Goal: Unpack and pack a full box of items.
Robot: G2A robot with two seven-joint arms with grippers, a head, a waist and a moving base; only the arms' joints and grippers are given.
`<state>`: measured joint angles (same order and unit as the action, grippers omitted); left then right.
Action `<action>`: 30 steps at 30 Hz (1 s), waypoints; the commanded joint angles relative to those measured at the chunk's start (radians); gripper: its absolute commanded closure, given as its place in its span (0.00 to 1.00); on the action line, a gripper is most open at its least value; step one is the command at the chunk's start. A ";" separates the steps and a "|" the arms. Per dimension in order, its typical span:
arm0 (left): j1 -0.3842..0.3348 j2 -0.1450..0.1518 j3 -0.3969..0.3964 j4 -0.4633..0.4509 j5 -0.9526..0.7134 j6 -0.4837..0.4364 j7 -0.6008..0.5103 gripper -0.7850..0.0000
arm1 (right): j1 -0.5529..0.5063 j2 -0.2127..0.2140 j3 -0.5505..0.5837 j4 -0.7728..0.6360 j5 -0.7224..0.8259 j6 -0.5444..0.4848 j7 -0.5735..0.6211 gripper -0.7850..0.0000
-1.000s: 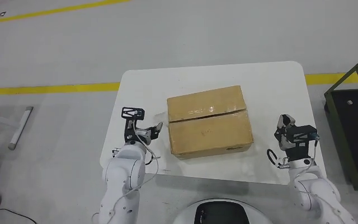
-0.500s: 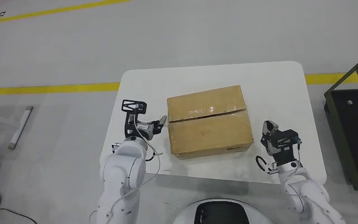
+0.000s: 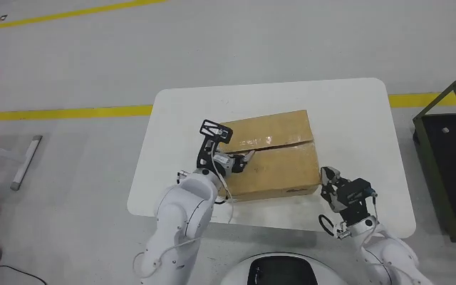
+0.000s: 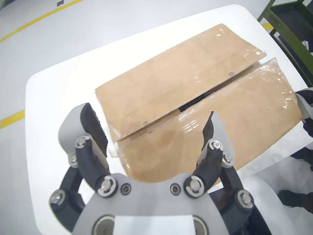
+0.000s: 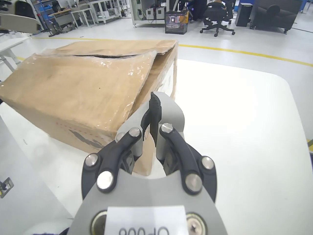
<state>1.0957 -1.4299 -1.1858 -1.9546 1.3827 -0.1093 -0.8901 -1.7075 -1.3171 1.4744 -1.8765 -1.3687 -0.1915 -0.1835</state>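
Box (image 3: 267,153) sat on the table (image 3: 171,135), flaps down, seam barely parted: unpacking looked hardly begun, packing all ahead. Left pincer (image 4: 150,117) hovered over the near flap, fingers spread wide; right pincer (image 5: 153,110), fingers pressed together, sat just beside the box's corner.
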 commanded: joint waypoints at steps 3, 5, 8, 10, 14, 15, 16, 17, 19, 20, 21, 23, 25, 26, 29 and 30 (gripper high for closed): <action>-0.048 -0.008 0.063 0.064 0.023 0.006 0.008 0.00 | -0.023 0.003 0.007 -0.017 0.038 -0.036 -0.008 1.00; -0.072 -0.010 0.091 0.091 0.051 -0.005 0.008 0.00 | -0.034 0.005 0.014 -0.026 0.029 -0.045 -0.013 1.00; -0.099 -0.014 0.122 0.128 0.089 -0.008 0.004 0.00 | -0.048 0.007 0.041 -0.035 0.028 -0.026 -0.025 1.00; -0.113 -0.017 0.137 0.145 0.089 -0.006 -0.002 0.00 | -0.055 0.009 0.062 -0.040 0.008 0.000 -0.025 1.00; -0.143 -0.022 0.157 0.174 0.106 -0.012 -0.024 0.00 | -0.061 0.012 0.094 -0.047 0.010 0.024 -0.022 1.00; -0.150 -0.022 0.162 0.182 0.120 -0.016 -0.028 0.00 | -0.061 0.012 0.101 -0.047 0.009 0.030 -0.021 1.00; -0.157 -0.023 0.167 0.190 0.132 -0.016 -0.033 0.00 | -0.060 0.012 0.104 -0.046 0.017 0.032 -0.021 1.00; -0.164 -0.024 0.172 0.197 0.148 -0.017 -0.032 0.00 | -0.058 0.013 0.108 -0.046 0.023 0.033 -0.019 1.00; -0.174 -0.026 0.184 0.211 0.176 -0.020 -0.029 0.00 | -0.055 0.013 0.113 -0.046 0.024 0.035 -0.016 1.00; -0.179 -0.027 0.189 0.218 0.184 -0.021 -0.027 0.00 | -0.054 0.013 0.114 -0.046 0.028 0.036 -0.015 1.00; -0.185 -0.027 0.195 0.224 0.199 -0.026 -0.026 0.00 | -0.053 0.013 0.114 -0.046 0.029 0.036 -0.014 1.00; -0.196 -0.027 0.210 0.236 0.249 -0.044 -0.023 0.00 | -0.052 0.013 0.114 -0.047 0.032 0.038 -0.014 1.00; -0.197 -0.030 0.213 0.243 0.242 -0.046 -0.023 0.00 | -0.049 0.014 0.113 -0.046 0.033 0.039 -0.012 1.00; -0.202 -0.030 0.217 0.244 0.251 -0.057 -0.027 0.00 | -0.048 0.014 0.113 -0.045 0.033 0.039 -0.011 1.00; -0.206 -0.031 0.224 0.250 0.270 -0.083 -0.041 0.00 | -0.042 0.014 0.115 -0.043 0.035 0.040 -0.008 1.00; -0.207 -0.031 0.224 0.249 0.270 -0.088 -0.046 0.00 | -0.041 0.015 0.115 -0.042 0.036 0.040 -0.009 1.00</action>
<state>0.8888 -1.4602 -0.9609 -1.7047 1.6593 -0.1943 -0.9319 -1.7499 -1.3027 1.5892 -1.9191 -1.3335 -0.1518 -0.1920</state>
